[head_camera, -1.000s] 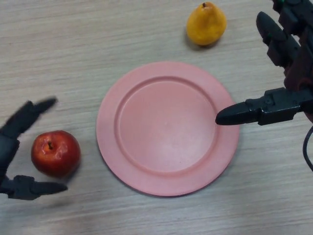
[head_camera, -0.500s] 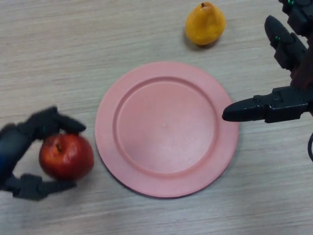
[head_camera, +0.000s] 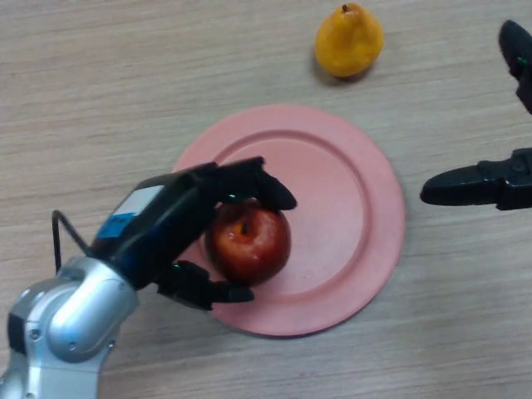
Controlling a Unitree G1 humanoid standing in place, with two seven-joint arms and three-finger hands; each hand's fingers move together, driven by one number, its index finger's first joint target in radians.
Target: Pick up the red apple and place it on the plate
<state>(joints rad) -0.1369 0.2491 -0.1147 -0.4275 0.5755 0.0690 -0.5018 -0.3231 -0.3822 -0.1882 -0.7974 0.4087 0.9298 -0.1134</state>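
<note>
The red apple (head_camera: 249, 243) is over the left part of the pink plate (head_camera: 349, 208). My left hand (head_camera: 179, 224) is shut on it, fingers curled over its top and thumb under its near side. I cannot tell whether the apple rests on the plate or hangs just above it. My right hand (head_camera: 490, 183) shows at the right edge, beside the plate's right rim, fingers straight and apart, holding nothing.
A yellow pear (head_camera: 349, 40) lies on the wooden table (head_camera: 100, 100) beyond the plate, at the top of the view.
My left hand closed on the apple at the plate's left and carried it rightwards over the plate. My right hand drew back to the right, off the plate's rim.
</note>
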